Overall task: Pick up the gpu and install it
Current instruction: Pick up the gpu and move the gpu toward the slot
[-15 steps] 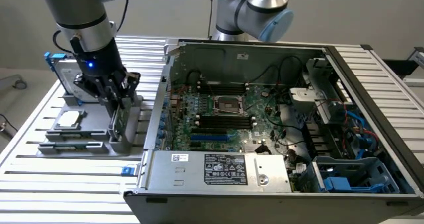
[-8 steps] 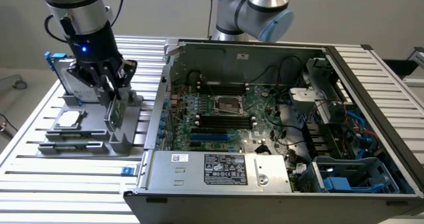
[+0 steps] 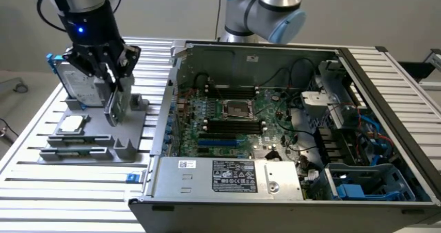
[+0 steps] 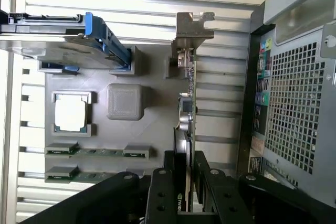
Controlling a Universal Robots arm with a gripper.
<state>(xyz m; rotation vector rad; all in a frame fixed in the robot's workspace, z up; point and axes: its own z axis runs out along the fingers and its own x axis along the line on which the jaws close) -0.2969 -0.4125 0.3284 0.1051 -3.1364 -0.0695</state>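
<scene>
The gpu (image 3: pixel 115 102) stands on edge over the grey parts holder (image 3: pixel 135 136) at the exterior view's left, a green board with a dark cover. My gripper (image 3: pixel 109 72) comes down on it from above and is shut on its upper edge. In the wrist view the gpu (image 4: pixel 187 109) shows edge-on between my two black fingers (image 4: pixel 163 182), its silver end bracket (image 4: pixel 193 27) at the far end. Whether the card's lower edge still touches the holder I cannot tell.
A silver hard drive in a blue frame (image 3: pixel 80 86) stands just behind the card. A processor (image 3: pixel 72 123) and two memory sticks (image 3: pixel 77 139) lie in the holder. The open computer case (image 3: pixel 386 109) with its motherboard (image 3: pixel 234 120) lies to the exterior view's right, on a slatted table.
</scene>
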